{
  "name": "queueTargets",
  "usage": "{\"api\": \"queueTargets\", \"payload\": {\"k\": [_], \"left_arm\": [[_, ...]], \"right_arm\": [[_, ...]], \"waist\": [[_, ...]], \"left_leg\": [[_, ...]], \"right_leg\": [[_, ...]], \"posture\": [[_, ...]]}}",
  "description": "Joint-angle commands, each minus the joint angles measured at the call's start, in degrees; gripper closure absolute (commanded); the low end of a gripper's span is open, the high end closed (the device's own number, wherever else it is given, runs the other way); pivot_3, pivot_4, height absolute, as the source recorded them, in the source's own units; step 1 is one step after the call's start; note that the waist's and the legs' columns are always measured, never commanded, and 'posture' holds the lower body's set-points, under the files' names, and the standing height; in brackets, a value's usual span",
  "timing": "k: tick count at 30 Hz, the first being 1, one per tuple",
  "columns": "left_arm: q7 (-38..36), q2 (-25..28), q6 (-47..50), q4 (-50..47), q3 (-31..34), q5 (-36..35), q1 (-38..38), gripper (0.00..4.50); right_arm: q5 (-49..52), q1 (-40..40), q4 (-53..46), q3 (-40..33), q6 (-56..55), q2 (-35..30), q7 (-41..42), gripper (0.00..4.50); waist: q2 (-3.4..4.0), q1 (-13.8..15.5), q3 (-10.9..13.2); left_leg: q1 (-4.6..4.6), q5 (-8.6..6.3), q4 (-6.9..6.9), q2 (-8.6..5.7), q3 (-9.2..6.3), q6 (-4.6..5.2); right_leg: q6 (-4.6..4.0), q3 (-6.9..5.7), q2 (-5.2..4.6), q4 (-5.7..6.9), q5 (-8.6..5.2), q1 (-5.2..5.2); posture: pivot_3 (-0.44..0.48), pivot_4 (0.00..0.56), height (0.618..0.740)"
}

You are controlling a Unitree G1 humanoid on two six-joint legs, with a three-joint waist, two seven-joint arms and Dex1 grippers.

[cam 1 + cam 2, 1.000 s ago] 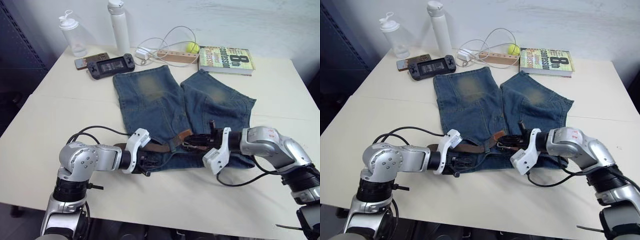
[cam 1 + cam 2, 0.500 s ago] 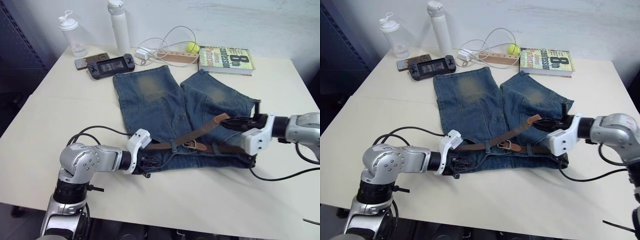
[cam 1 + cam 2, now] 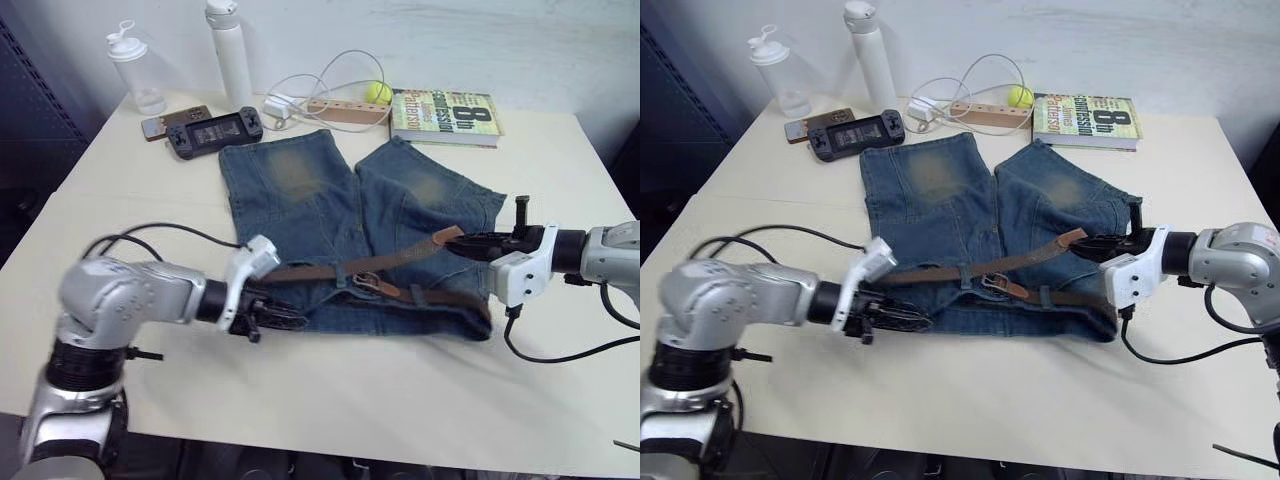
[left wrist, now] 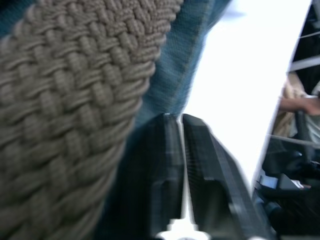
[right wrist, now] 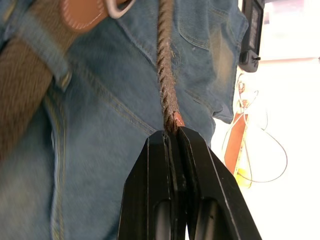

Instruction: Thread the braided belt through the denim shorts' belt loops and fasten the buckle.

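Judging by the belt (image 3: 330, 270) lying through the shorts' (image 3: 300, 190) waist, little is left: its tip is pinched by the right gripper (image 3: 452, 245), and the left gripper (image 3: 290, 322) is slightly open.

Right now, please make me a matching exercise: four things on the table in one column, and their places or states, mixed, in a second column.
Things:
1. braided belt
2. buckle
3. tennis ball
4. book

Places or states:
A. far right corner of the table
B. tan tip pinched by the right fingers
C. rests on the waistband of the denim shorts
D. behind the wooden power strip

Pairs: 1-B, 2-C, 3-D, 4-A
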Motion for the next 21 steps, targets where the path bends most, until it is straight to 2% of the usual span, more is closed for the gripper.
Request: {"api": "queueTargets", "payload": {"k": [1, 3, 6, 9, 14, 18, 21], "left_arm": [[-7.12, 6.73, -0.39, -2.44, 5.3, -4.64, -0.4, 1.87], [-10.87, 10.46, -1.4, -2.28, 7.66, -6.8, -0.28, 1.06], [-12.08, 12.54, -2.39, -0.7, 8.22, -7.04, -0.16, 0.01], [-12.0, 13.82, -3.54, -0.63, 5.45, -5.03, 0.87, 0.01], [-7.43, 9.79, -2.07, 0.58, 2.04, -2.98, 1.7, 0.01], [-7.53, 5.8, -3.01, 2.35, 8.18, -6.86, 0.11, 0.01], [-3.07, -0.36, -8.02, 7.67, 15.33, -7.76, -5.0, 0.01]], "right_arm": [[1.94, -0.85, -0.62, -3.97, 1.37, -2.52, 0.96, 4.5], [2.61, -0.62, -1.03, -4.52, 1.9, -2.77, 1.54, 4.5], [3.21, -0.14, -1.93, -5.06, 2.8, -2.6, 2.18, 4.5], [3.61, 0.22, -3.28, -5.17, 4.06, -1.7, 2.74, 4.5], [4.08, -0.02, -4.77, -5.3, 5.66, -0.67, 3.22, 4.5], [4.61, 0.37, -5.86, -5.73, 6.4, -0.61, 3.84, 4.5], [5.76, 1.23, -7.81, -5.56, 7.55, -0.32, 4.71, 4.5]], "waist": [[0.04, 0.03, 0.02], [0.03, 0.08, 0.13], [0.07, 0.09, 0.17], [0.07, 0.27, 0.17], [0.07, 0.21, 0.18], [0.06, 0.2, 0.18], [0.05, 0.22, 0.2]], "left_leg": [[0.0, 0.0, -0.01, 0.0, 0.0, 0.0], [-0.01, 0.0, -0.01, 0.01, -0.01, 0.0], [-0.02, 0.0, -0.01, 0.0, -0.01, 0.0], [-0.02, 0.0, -0.01, 0.0, -0.02, 0.0], [-0.03, -0.01, -0.02, 0.0, -0.02, 0.01], [-0.05, -0.01, -0.02, 0.0, -0.02, 0.02], [-0.05, 0.0, 0.07, 0.02, -0.04, 0.03]], "right_leg": [[-0.01, 0.0, 0.0, -0.01, 0.0, 0.0], [-0.03, -0.01, 0.0, -0.02, -0.01, -0.02], [-0.03, -0.01, -0.01, -0.03, -0.02, -0.02], [-0.03, -0.01, -0.02, -0.02, -0.02, -0.02], [-0.04, -0.01, -0.02, -0.01, -0.02, -0.02], [-0.03, -0.01, -0.02, 0.01, -0.02, -0.05], [-0.03, -0.04, -0.02, 0.07, -0.02, -0.05]], "posture": [[0.0, 0.15, 0.708], [0.0, 0.15, 0.708], [0.0, 0.15, 0.708], [0.0, 0.15, 0.708], [0.0, 0.15, 0.708], [0.0, 0.15, 0.708], [0.0, 0.15, 0.708]]}}
